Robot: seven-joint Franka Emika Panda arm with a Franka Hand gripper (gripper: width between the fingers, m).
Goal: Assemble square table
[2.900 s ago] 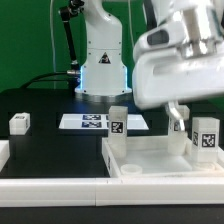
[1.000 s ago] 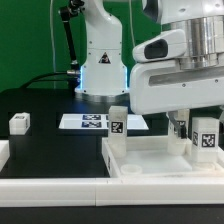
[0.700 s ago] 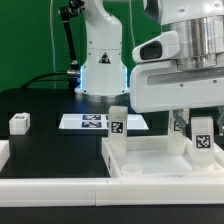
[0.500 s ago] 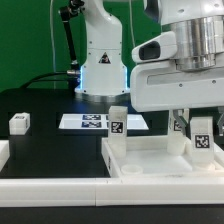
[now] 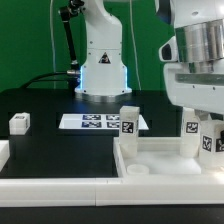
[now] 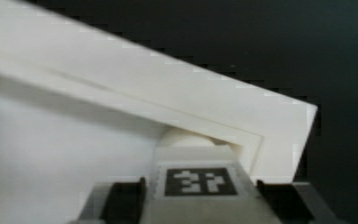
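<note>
**leg in the tool at a tabletop corner**

the black surface (image 5: 60,155) carries everything. most of it, away from the tool toward the exterior view's left, is bare. the white tabletop (image 5: 160,165) is the biggest part and lies directly under the tool, rim up, so its corners can take the legs from above.

the tool (image 6: 206,205) comes straight down over one corner of the tabletop. in the wrist view its dark fingers (image 6: 123,203) sit tight on both sides of the gripped leg (image 6: 206,182), so i judge the tool to be clamped on it (the picture is soft, and no gap shows). the leg is upright with its tag facing the wrist camera, right at the raised rim's corner. that looks like a hold for seating or turning it into its socket. i cannot see how deep it sits.

the marker board (image 5: 95,122) lies flat, well away from the tool near the robot base (image 5: 100,75).

a standing leg (image 5: 128,120) is upright at another corner of the tabletop, beside the tool toward the exterior view's left. a loose leg (image 5: 19,123) waits far from the tool on the surface. my guess is that it is not yet needed.
</note>
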